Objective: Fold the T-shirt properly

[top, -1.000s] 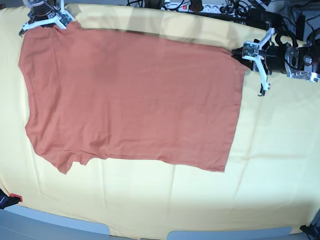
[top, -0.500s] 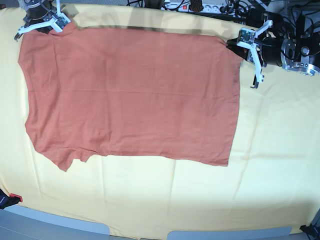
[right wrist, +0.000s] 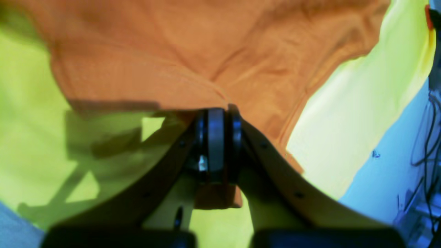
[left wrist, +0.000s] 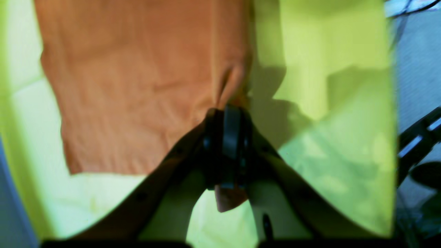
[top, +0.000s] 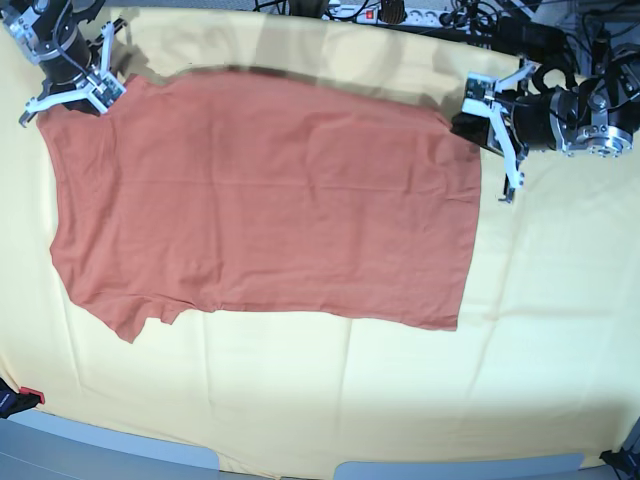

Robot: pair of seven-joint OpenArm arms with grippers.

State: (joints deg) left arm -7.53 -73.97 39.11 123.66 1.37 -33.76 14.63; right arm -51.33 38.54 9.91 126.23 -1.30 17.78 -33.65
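The rust-orange T-shirt (top: 260, 190) lies spread out on a pale yellow cloth (top: 540, 320) in the base view. My right gripper (top: 108, 90) is shut on the shirt's far left corner. My left gripper (top: 465, 118) is shut on its far right corner. In the left wrist view the left gripper (left wrist: 225, 120) pinches orange fabric, and a corner of the T-shirt (left wrist: 137, 86) pokes out behind the pads. In the right wrist view the right gripper (right wrist: 215, 119) clamps a fold of the T-shirt (right wrist: 206, 51) the same way. Both held corners are raised well above the table.
A power strip and tangled cables (top: 400, 14) run along the back edge behind the cloth. A small red object (top: 30, 396) sits at the front left. The table's grey front edge (top: 100, 450) runs below the cloth.
Both grippers have come a little nearer the front, still shut on the corners. The shirt's far edge has shifted with them, the right gripper also moving left.
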